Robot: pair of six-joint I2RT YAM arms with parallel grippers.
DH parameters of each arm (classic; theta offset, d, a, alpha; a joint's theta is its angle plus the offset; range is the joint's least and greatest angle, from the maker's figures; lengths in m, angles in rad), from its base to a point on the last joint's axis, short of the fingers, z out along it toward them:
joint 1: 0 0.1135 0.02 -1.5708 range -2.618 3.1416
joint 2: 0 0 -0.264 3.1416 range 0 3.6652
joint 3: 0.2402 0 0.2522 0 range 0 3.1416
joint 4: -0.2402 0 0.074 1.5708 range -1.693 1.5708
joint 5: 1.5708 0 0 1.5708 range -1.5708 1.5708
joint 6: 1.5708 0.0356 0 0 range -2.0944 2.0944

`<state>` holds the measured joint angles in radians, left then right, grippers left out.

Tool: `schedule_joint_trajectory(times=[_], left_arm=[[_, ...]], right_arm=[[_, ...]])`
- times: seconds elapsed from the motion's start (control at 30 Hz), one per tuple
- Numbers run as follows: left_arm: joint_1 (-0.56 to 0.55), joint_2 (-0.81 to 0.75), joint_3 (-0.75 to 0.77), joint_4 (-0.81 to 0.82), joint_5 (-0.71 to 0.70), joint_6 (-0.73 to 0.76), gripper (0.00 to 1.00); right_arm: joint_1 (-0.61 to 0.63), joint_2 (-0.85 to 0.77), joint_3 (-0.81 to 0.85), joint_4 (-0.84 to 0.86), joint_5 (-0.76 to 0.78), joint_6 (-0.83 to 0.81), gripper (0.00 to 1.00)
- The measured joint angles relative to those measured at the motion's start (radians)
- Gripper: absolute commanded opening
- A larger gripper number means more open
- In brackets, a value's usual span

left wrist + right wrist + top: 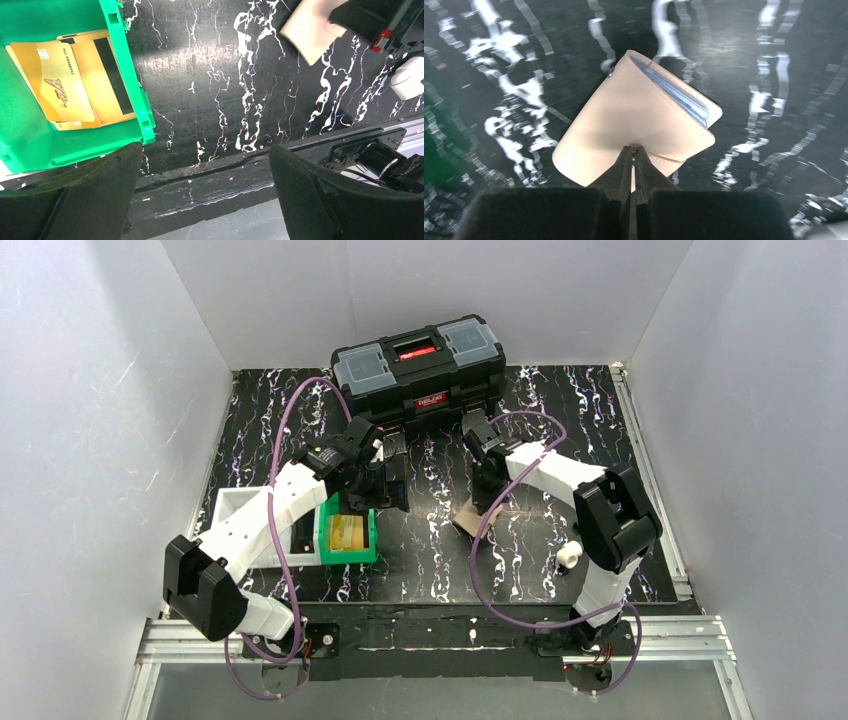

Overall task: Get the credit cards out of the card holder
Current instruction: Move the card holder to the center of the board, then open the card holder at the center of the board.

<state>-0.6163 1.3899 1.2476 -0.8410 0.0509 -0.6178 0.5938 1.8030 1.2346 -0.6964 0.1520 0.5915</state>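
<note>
**Right claw (634,150) clamped on the small, flat, tan leather-like card holder (624,115)**

Black fingers of the right claw are pressed together on the near edge of the card holder, with a sliver of tan showing between them. The holder is folded shut over the black, white-veined table (774,60); whether it rests there I cannot tell. A thin light blue card (679,95) peeps from its open side. Off to the left, the left claw (206,152) hangs above the table, spread wide and empty, just beside a green plastic bin (127,75) holding gold cards (60,85).
</note>
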Motion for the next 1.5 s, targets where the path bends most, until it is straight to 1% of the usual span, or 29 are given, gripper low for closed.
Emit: schedule_joint_trajectory(times=[0.23, 0.33, 0.37, 0.43, 0.47, 0.57, 0.63, 0.77, 0.9, 1.0, 1.07, 1.23, 1.33, 1.5], left_arm=[[0.000, 0.013, -0.034, 0.020, 0.028, -0.027, 0.97], [0.000, 0.028, -0.072, 0.051, 0.061, -0.048, 0.93], [0.000, 0.036, -0.087, 0.063, 0.075, -0.055, 0.90], [0.000, 0.053, -0.112, 0.087, 0.106, -0.067, 0.83], [0.000, 0.063, -0.124, 0.104, 0.123, -0.074, 0.77], [0.000, 0.108, -0.149, 0.164, 0.186, -0.093, 0.62], [0.000, 0.123, -0.151, 0.185, 0.204, -0.100, 0.49], [-0.001, 0.161, -0.154, 0.253, 0.255, -0.119, 0.27], [-0.003, 0.222, -0.155, 0.327, 0.307, -0.136, 0.13], [-0.013, 0.279, -0.155, 0.381, 0.342, -0.154, 0.08], [-0.023, 0.314, -0.156, 0.418, 0.363, -0.169, 0.07], [-0.035, 0.354, -0.172, 0.498, 0.404, -0.200, 0.04], [-0.036, 0.367, -0.186, 0.530, 0.417, -0.216, 0.00], [-0.036, 0.410, -0.194, 0.536, 0.402, -0.240, 0.00]], right_arm=[[0.068, -0.023, -0.057, 0.172, -0.202, -0.027, 0.01], [0.097, -0.024, -0.076, 0.228, -0.265, -0.040, 0.01], [0.105, -0.026, -0.086, 0.252, -0.286, -0.043, 0.01], [0.116, -0.030, -0.103, 0.284, -0.318, -0.047, 0.01], [0.120, -0.033, -0.114, 0.300, -0.332, -0.047, 0.01], [0.120, -0.047, -0.147, 0.341, -0.367, -0.046, 0.01], [0.119, -0.052, -0.161, 0.360, -0.381, -0.045, 0.01], [0.116, -0.055, -0.172, 0.382, -0.401, -0.045, 0.01], [0.116, -0.055, -0.176, 0.387, -0.410, -0.045, 0.01], [0.116, -0.055, -0.177, 0.388, -0.410, -0.045, 0.01], [0.116, -0.055, -0.177, 0.389, -0.410, -0.045, 0.01], [0.116, -0.055, -0.177, 0.389, -0.410, -0.045, 0.01], [0.116, -0.055, -0.177, 0.389, -0.410, -0.045, 0.01], [0.116, -0.055, -0.177, 0.388, -0.410, -0.043, 0.01]])
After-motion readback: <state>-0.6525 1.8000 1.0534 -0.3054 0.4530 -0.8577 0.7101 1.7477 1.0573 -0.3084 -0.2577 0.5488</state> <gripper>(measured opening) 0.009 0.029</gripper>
